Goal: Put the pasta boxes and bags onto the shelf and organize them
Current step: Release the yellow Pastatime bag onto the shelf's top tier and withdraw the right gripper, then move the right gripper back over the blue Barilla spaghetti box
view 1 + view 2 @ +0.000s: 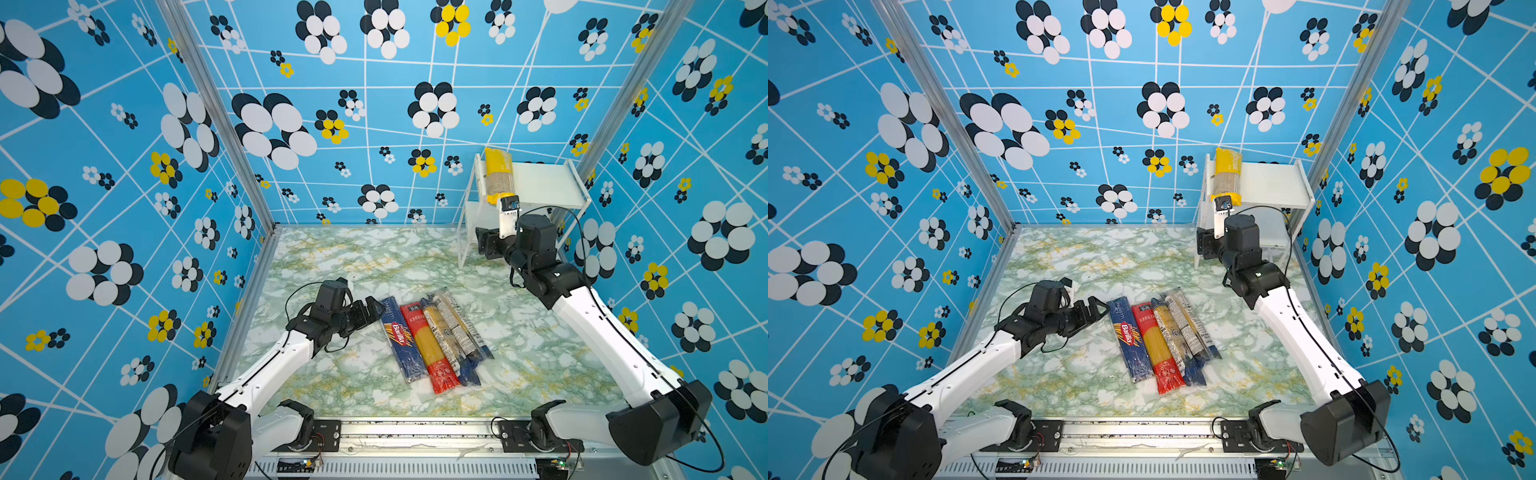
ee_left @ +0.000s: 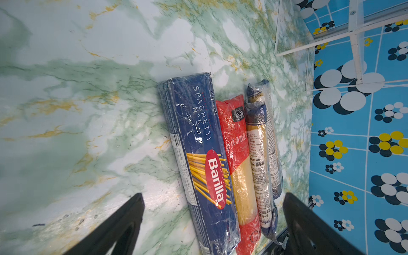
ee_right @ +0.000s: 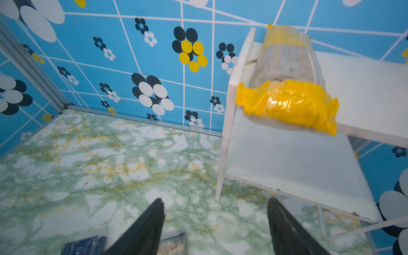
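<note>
Over the green marbled tabletop (image 1: 332, 266), the right gripper (image 3: 215, 201) stands well open and empty before the shelf (image 3: 364, 88). The yellow pack (image 3: 287, 88) lies on its top board. The left gripper (image 2: 213, 195) gapes empty beside the Barilla pack (image 2: 198, 143).

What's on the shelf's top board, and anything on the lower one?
Only the yellow pack lies on the top board, one end overhanging the front edge. The lower board looks bare where visible; the top board covers its back.
</note>
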Controlling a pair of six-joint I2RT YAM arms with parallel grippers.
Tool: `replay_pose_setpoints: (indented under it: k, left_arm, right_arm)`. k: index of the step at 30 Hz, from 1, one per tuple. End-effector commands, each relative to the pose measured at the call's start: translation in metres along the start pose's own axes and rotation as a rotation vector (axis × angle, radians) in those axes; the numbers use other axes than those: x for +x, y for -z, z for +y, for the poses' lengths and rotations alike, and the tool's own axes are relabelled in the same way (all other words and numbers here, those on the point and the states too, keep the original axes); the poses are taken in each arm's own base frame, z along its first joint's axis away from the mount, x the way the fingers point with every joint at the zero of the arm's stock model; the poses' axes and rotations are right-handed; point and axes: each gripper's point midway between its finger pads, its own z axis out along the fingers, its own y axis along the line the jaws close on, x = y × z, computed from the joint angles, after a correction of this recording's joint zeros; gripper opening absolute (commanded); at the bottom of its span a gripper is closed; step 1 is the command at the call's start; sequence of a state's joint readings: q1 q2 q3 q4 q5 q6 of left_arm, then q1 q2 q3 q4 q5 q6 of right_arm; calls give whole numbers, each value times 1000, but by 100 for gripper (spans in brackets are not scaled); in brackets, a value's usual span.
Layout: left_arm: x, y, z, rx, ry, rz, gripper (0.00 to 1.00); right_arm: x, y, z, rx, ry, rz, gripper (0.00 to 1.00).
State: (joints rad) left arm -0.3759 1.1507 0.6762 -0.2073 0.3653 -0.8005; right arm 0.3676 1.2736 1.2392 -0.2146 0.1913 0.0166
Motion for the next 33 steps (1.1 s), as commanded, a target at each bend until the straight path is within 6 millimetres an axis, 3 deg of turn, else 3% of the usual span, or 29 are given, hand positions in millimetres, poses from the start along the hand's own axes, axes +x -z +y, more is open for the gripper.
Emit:
replay_pose_setpoints:
  k: [1,9,15,33]
  left_arm:
    - [3,1,-1,-5,-5,3,99]
    - [6,1,-1,-5,-3,11,99]
    - [6,2,-4,2,-2,14,99]
    - [11,1,2,-7,4,24,99]
  right_arm:
    - [6,16,7,-40,-53,-41,78]
    - [80,22,50,-189,-66,85,83]
    - [122,21,66,-232,-92,158,84]
    - [204,33,148,-374,4,167,91]
